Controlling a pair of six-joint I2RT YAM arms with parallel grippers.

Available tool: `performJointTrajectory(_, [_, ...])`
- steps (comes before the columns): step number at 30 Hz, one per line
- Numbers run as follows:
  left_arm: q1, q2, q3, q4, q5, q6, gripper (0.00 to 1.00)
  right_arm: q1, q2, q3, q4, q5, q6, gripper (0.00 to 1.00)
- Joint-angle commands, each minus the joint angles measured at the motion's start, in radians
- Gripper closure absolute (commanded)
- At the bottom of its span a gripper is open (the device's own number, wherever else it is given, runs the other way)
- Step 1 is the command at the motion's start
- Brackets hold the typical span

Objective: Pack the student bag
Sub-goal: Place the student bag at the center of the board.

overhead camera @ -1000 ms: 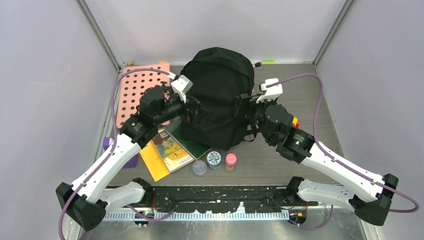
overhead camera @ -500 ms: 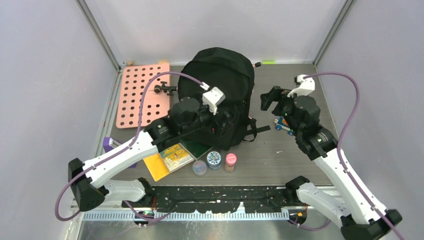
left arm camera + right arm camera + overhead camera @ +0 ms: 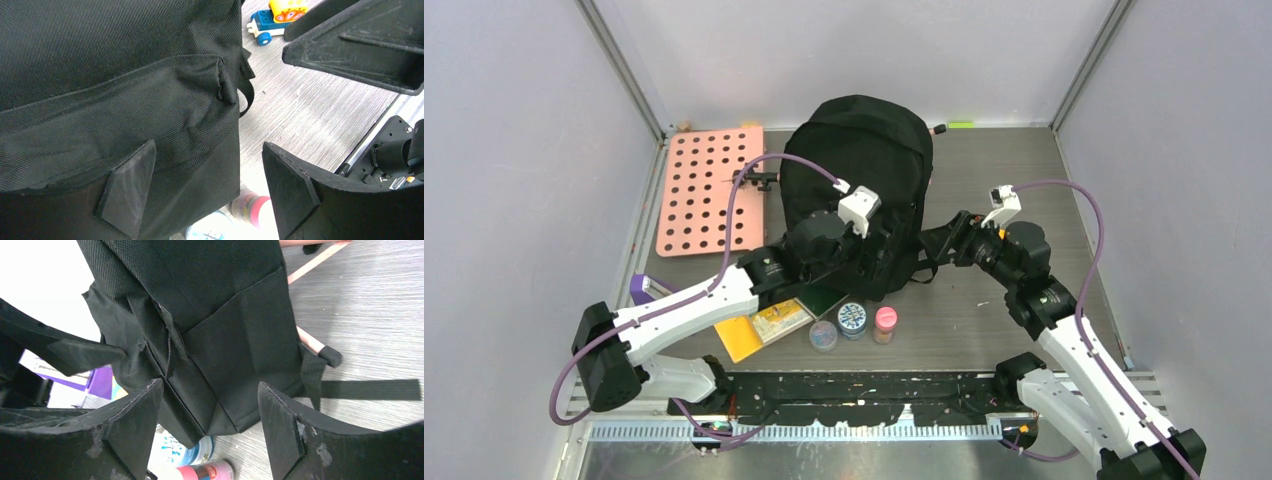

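**Student bag**: centre of the table, toward the far side; no opening shows.
**Left gripper**, **right gripper**: both released, jaws spread at the bag's right side, clamping nothing.
**Step, by your reading:** steadying the bag to open it.
**Next:** you need a firm pinch on fabric.
**Near side:** three small jars and booklets.
**In the way:** the loose strap may snag.

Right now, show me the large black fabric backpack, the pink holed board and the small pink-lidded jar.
large black fabric backpack (image 3: 859, 140), top view, upper panel
pink holed board (image 3: 694, 247), top view, near edge
small pink-lidded jar (image 3: 885, 318), top view, lid
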Motion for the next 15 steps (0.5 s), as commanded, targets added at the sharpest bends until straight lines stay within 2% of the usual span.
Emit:
performJointTrajectory(1, [-0.016, -0.007, -0.026, 0.141, -0.058, -0.065, 0.22, -0.005, 0.039, -0.013, 0.239, -0.061, 0.058, 0.28])
performJointTrajectory(8, [-0.048, 0.026, -0.005, 0.175, -0.113, -0.036, 0.27, -0.005, 0.100, -0.045, 0.386, -0.099, 0.098, 0.36])
performJointTrajectory(15, [-0.077, 0.064, 0.034, 0.179, -0.157, 0.005, 0.28, -0.005, 0.127, -0.057, 0.427, -0.067, 0.088, 0.44])
